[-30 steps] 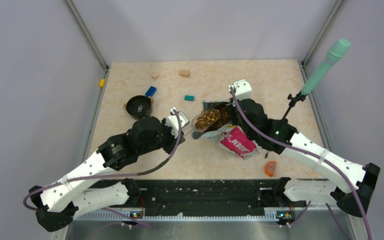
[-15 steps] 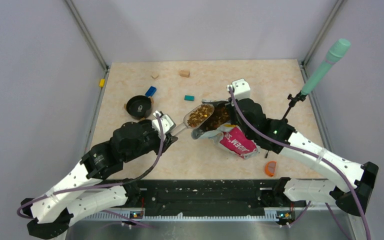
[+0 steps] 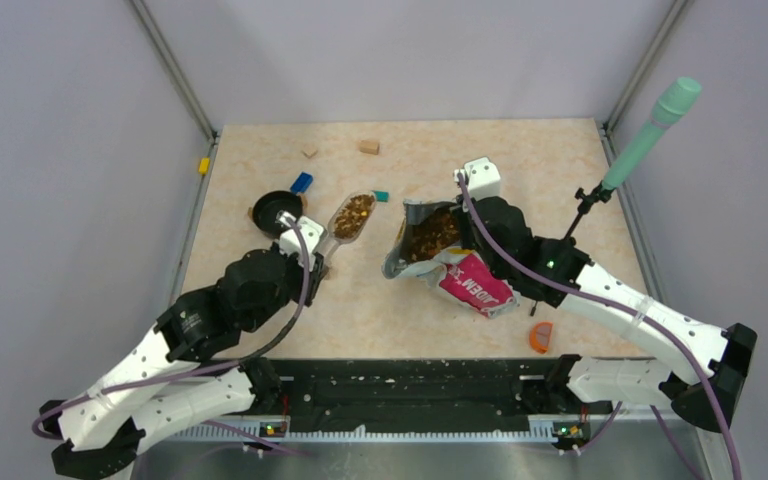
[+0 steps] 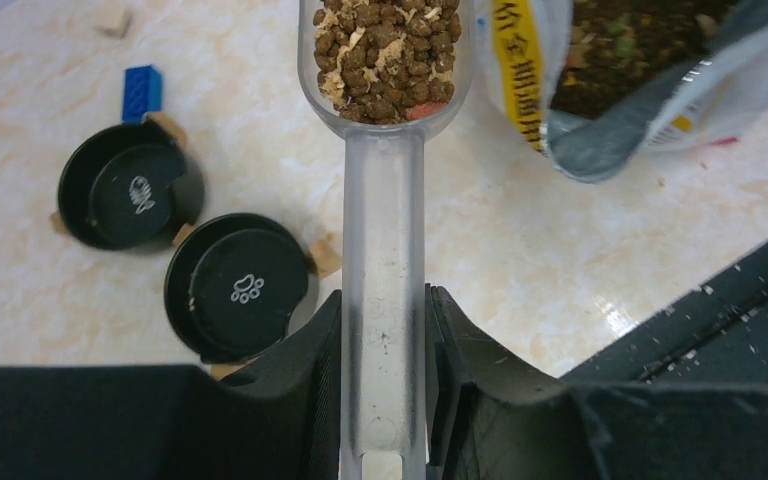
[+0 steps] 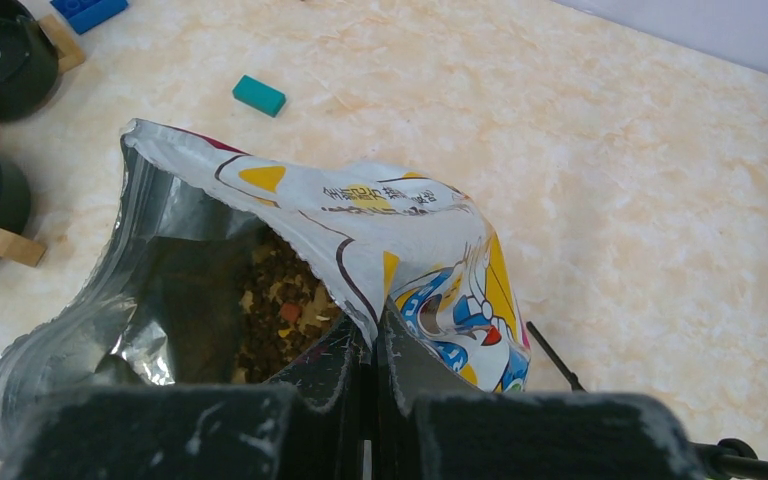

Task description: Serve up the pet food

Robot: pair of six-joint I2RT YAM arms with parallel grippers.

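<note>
inventory, tabletop [image 3: 380, 310]:
- bowls: two, black, side by side at the left. the fish-marked bowl [image 4: 130, 190] and the paw-marked bowl [image 4: 240, 285] each show a bare printed floor, with small tan tabs at their rims.
- scoop [image 4: 384, 250]: one, clear plastic. its head is heaped with pet food [image 4: 385, 45], brown pellets with pale flakes mixed in.
- bag [image 5: 410, 230]: one, glossy, with yellow and magenta print and a silver lining. it lies at the centre-right with its mouth open toward the bowls; more pellets sit inside [image 5: 280, 315].
- blocks: one blue block [image 3: 301, 182] near the bowls, one teal block [image 3: 381, 196] near the scoop head, one yellow block [image 3: 203, 165] at the left edge, and two tan blocks [image 3: 368, 146] [image 3: 309, 152] at the far side.

hands:
- left hand [image 4: 384, 310]: clenched on the scoop handle, one finger on each side. the scoop head hangs above the tabletop, between the bowls and the bag mouth.
- right hand [image 5: 370, 345]: pinched tight on the far rim of the bag mouth, which stands open.
</note>
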